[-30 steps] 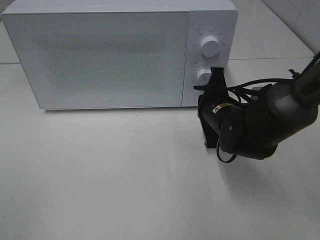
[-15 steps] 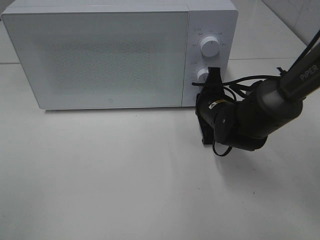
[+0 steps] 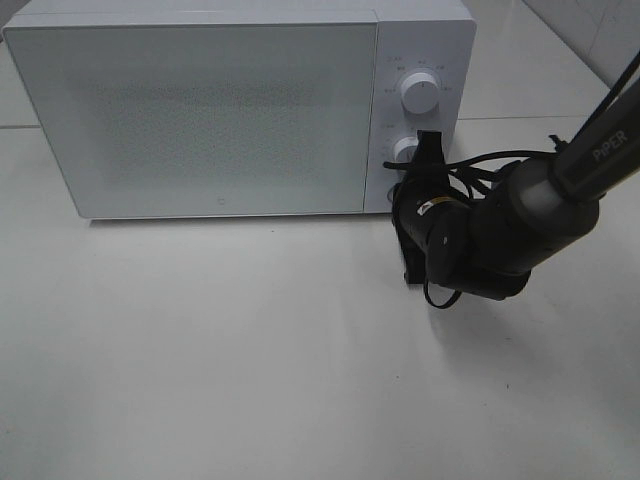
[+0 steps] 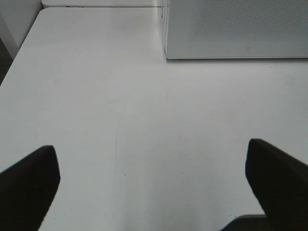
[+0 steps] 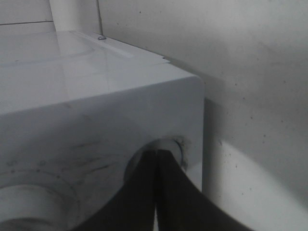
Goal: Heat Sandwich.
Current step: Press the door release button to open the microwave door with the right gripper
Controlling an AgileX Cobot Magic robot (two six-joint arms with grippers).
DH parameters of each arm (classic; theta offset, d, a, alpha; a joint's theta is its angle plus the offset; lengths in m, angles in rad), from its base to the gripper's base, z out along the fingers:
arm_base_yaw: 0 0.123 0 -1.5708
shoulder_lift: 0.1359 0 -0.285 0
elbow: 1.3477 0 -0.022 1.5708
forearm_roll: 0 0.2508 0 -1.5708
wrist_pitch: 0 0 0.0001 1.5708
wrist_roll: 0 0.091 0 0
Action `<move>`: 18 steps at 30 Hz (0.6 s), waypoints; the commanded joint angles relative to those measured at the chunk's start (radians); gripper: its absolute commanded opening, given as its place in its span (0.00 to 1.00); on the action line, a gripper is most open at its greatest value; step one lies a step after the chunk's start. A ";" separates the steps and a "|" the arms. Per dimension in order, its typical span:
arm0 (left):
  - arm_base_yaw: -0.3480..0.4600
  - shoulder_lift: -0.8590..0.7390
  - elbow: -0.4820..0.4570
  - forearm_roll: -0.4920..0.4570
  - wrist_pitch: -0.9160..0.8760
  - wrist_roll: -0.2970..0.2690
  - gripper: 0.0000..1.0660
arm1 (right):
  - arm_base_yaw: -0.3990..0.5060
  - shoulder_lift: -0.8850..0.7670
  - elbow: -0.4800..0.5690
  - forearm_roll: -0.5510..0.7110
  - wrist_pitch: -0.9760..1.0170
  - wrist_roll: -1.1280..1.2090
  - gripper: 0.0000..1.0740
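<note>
Right gripper has edged closer to the microwave, pressed closed against its round button; left gripper gapes wide above the worktop.

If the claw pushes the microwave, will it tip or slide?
Probably no tipping: the microwave is wide, low and flat on the table. It might slide slightly: the table looks smooth. The shut right claw is low on its front, likely helping.

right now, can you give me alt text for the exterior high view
The right arm reaches in with its shut pincer at the bottom of a white microwave's control panel, just under the lower knob. The microwave's door is closed, it stands on a white table, and no sandwich is in sight.
</note>
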 commanded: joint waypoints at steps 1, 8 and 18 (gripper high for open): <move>-0.006 -0.016 -0.001 -0.005 -0.011 -0.002 0.92 | -0.010 0.002 -0.044 -0.015 -0.101 -0.003 0.00; -0.006 -0.016 -0.001 -0.005 -0.011 -0.002 0.92 | -0.026 0.042 -0.114 -0.027 -0.152 0.021 0.00; -0.006 -0.016 -0.001 -0.005 -0.011 -0.002 0.92 | -0.037 0.057 -0.154 -0.019 -0.132 0.006 0.00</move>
